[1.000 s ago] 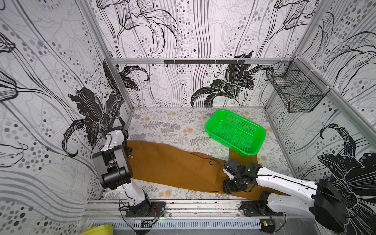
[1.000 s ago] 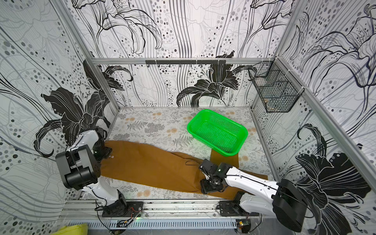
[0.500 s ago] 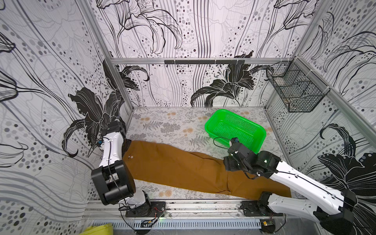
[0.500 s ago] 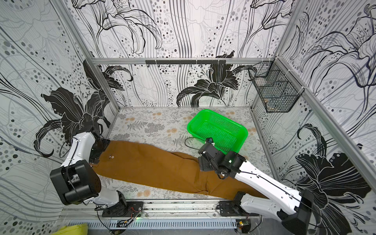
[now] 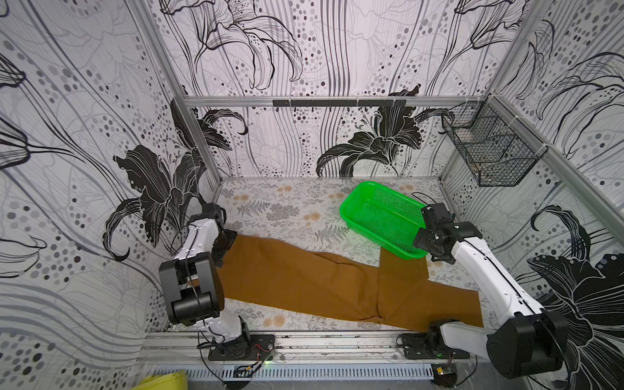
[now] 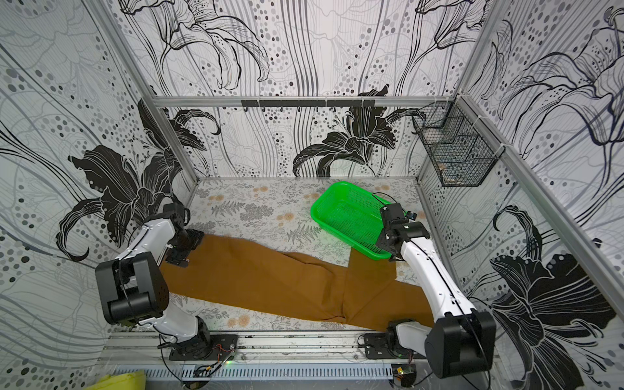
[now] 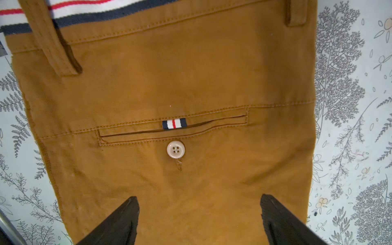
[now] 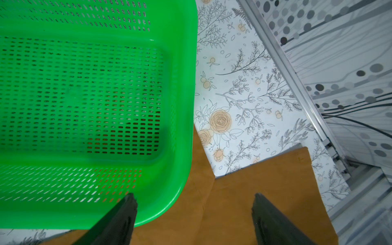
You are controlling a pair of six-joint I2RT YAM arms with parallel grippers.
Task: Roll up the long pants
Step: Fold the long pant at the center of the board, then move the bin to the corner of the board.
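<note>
The long pants (image 5: 304, 280) are laid flat and unrolled on the bench (image 5: 287, 209). The long axis is run across it from the left arm's side to the right arm's side, close to the front edge. The waist end is found directly under the left jaws. In the left wrist view the back pocket (image 7: 174, 133), its button (image 7: 175, 149) and the striped waistband lining (image 7: 84, 10) are seen just ahead of the black fingers (image 7: 118, 224). Those jaws are spread wide w/ nothing gripped, only flat cloth below. Contact w/ the cloth can't be told.

At the other end the legs are parted. One is run on toward the front right corner. The other is turned off toward the green basket (image 5: 381, 216), and its tip is covered by the basket, w/ brown seen through the mesh. The right jaws are likewise spread wide and empty. They are held above the basket's corner and that leg, one finger (image 8: 118, 222) over the rim, the other over cloth.

Judged: no roll is begun yet. The waist is nearer the left arm, the cuffs nearer the right. A roll along the long axis is prob. blocked until the covered leg is freed and laid beside its twin.
</note>
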